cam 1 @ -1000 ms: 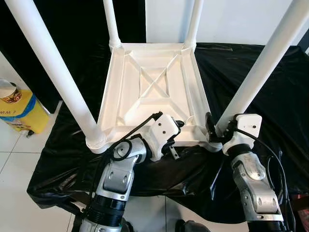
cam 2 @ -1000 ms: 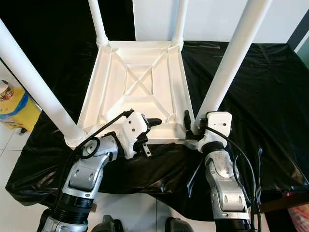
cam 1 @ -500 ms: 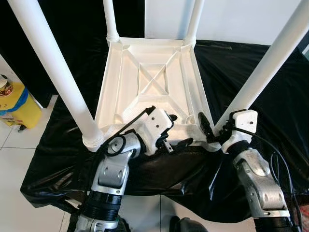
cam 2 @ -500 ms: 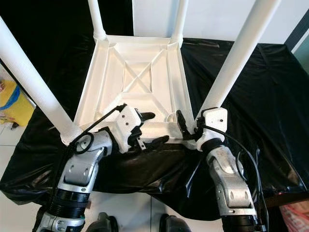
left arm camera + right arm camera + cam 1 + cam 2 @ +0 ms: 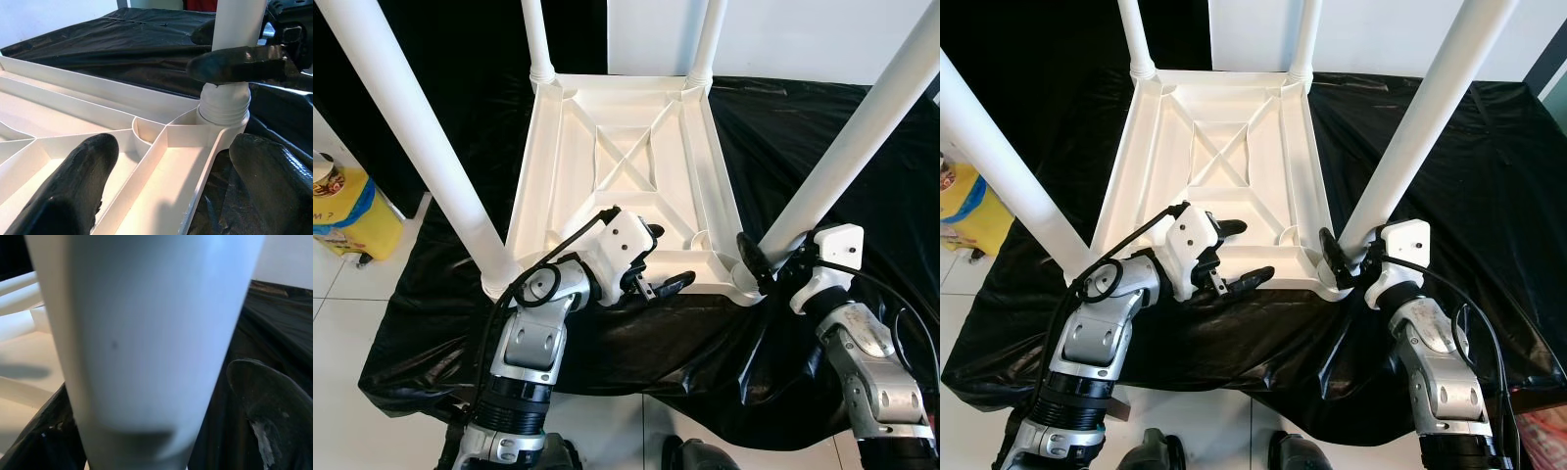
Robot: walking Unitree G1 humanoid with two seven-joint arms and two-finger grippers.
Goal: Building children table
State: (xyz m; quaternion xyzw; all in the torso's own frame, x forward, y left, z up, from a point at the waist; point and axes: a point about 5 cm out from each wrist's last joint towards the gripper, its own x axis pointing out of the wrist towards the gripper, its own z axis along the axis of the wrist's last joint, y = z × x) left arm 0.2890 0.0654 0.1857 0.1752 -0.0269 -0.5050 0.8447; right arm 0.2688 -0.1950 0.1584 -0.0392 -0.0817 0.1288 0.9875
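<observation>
from the head i see the white children's table [image 5: 626, 186] lying upside down on a black cloth [image 5: 862, 157], its four legs pointing up; the near-right leg [image 5: 842, 162] rises from the corner socket closest to my right arm, the near-left leg [image 5: 411, 137] from the socket by my left elbow; a yellow container [image 5: 342, 220] sits on the tiled floor [image 5: 362, 333] off to my left; the left wrist view gives me what the head cannot: the ribbed underside up close, the threaded collar of the near-right leg seated in its socket, and one black finger [image 5: 234, 63] of the other gripper lying across that leg just above the collar; the right wrist view is nearly all leg, blurred and very close; my left gripper [image 5: 658, 266] has its fingers spread wide, one inside the frame and one outside over the cloth, straddling the near rim without closing on it; my right gripper [image 5: 766, 266] sits at the base of the near-right leg with a finger on either side of it; i cannot tell whether they press on it.
</observation>
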